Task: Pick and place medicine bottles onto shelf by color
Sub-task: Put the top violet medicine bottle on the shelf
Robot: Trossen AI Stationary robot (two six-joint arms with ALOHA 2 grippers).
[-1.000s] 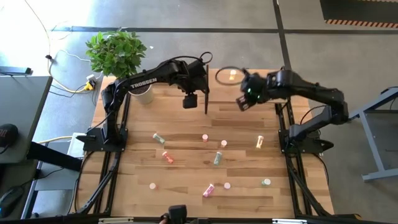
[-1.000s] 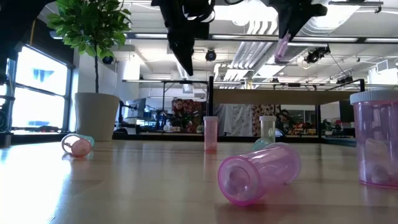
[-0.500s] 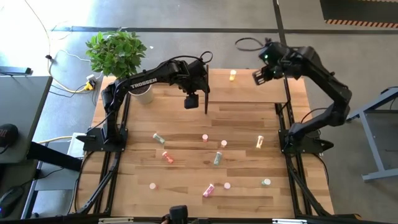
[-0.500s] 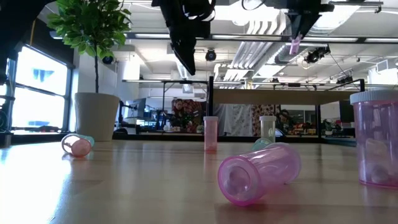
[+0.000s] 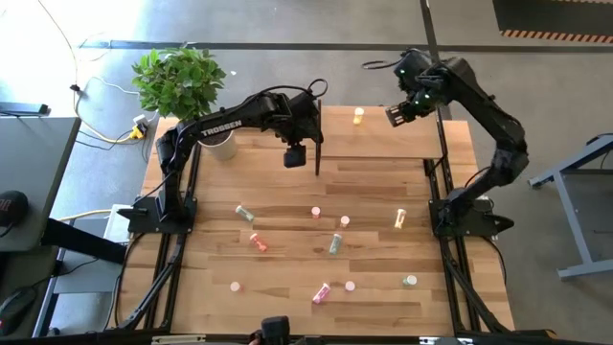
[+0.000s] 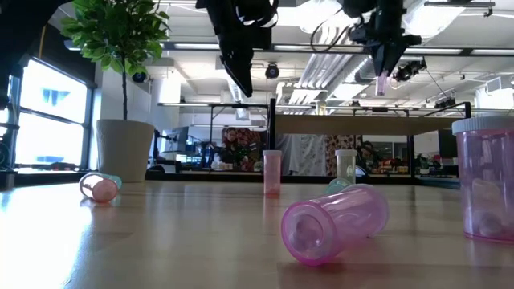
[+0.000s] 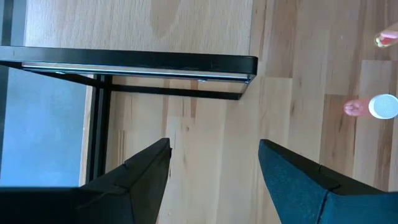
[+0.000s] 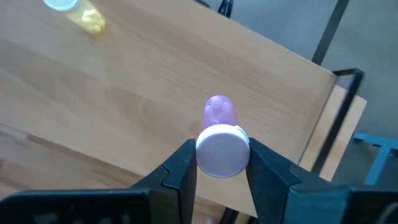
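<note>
1. My right gripper [image 8: 217, 163] squeezes a pink medicine bottle [image 8: 219, 113] by its white cap, up in the air over the shelf [image 5: 383, 144].
2. A yellow bottle [image 5: 358, 116] stands on the shelf already (near the far edge), so I should set the pink one well apart from it.
3. I should go down slowly, keep the bottle straight, and let go only when it touches the wood.
4. My left gripper [image 7: 214, 165] waits open by the shelf's black panel [image 5: 318, 153].
</note>
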